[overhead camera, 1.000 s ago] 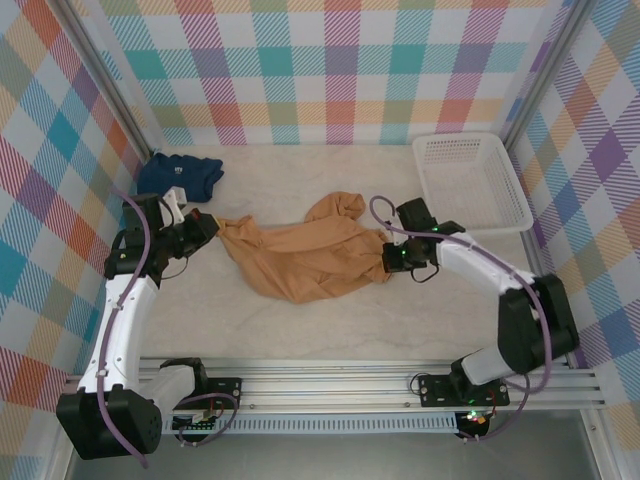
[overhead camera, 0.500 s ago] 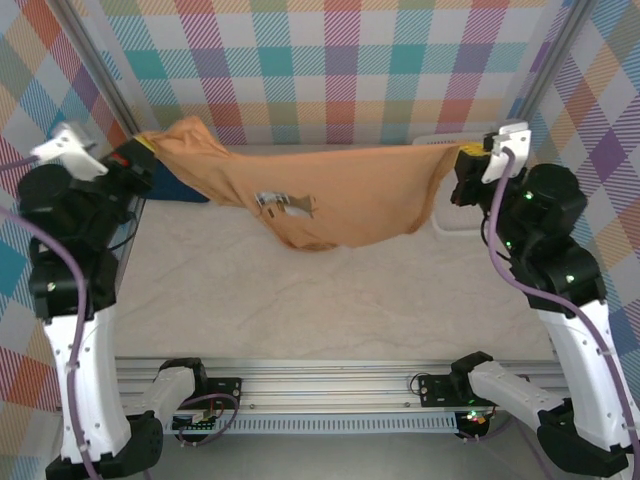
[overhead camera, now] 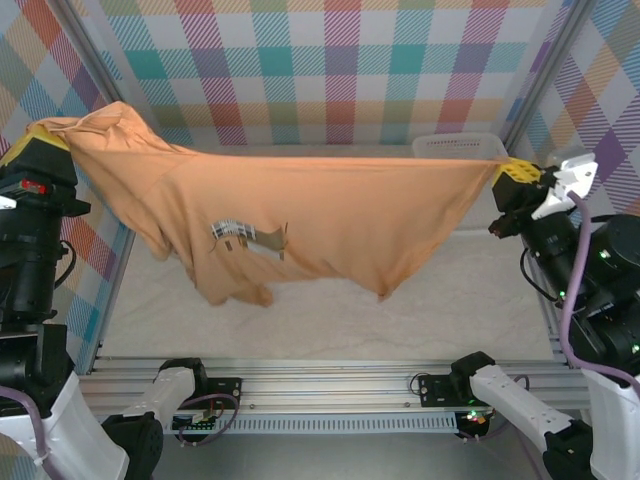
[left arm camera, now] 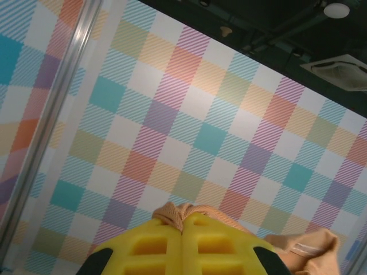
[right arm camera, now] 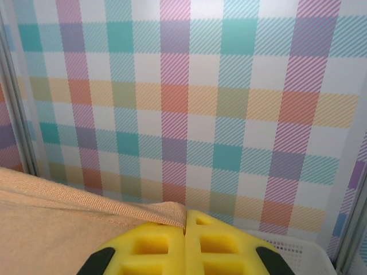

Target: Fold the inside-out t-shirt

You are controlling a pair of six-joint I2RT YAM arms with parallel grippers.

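The inside-out t-shirt point(overhead camera: 330, 215) is recorded as tan-orange. The patch on the middle of its body is noted as white, grey and brown. The pads of the left gripper point(left arm camera: 182, 224) and the right gripper point(right arm camera: 184, 222) are seen as bright yellow. The walls point(overhead camera: 340, 60) are patterned in a pastel check of teal, orange, purple, yellow and white. The basket point(overhead camera: 455, 147) is white mesh. The tabletop point(overhead camera: 470, 300) is pale beige, faintly marbled. The cables point(overhead camera: 564, 280) are purple.

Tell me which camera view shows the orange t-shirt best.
The top view: the whole t-shirt hangs stretched between left gripper and right gripper. Left wrist view shows a pinched bit, right wrist view one taut edge.
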